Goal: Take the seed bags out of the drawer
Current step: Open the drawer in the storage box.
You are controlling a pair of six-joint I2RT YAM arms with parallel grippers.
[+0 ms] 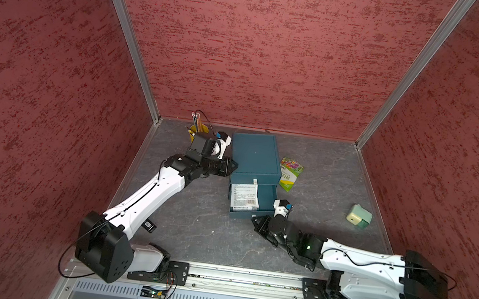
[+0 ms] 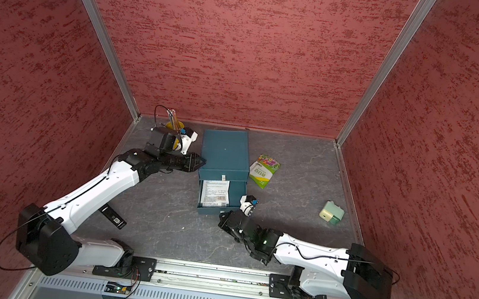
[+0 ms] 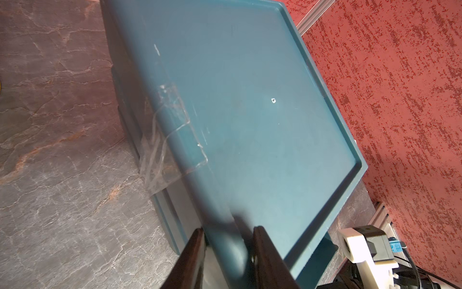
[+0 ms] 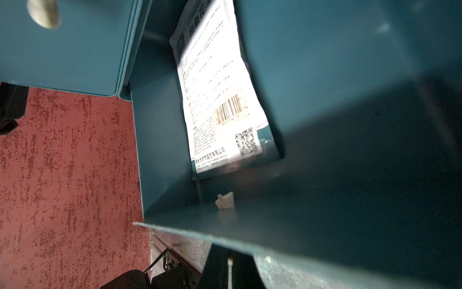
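Two arms (image 1: 148,195) (image 1: 358,261); one white bag (image 1: 243,195) in drawer (image 1: 266,198); one green bag (image 1: 290,173) beside cabinet (image 1: 254,155)

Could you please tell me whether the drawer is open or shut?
Open: the drawer juts out from the box front, with a white bag lying exposed inside it.

Both top views: high above the base rail (image 1: 241,276), facing steeply down, distant, sharing the whole tabletop (image 1: 206,230). Left wrist view: close over the top of the teal drawer box (image 3: 250,125). Right wrist view: very close, looking into its open drawer (image 4: 165,150). All four share the box.
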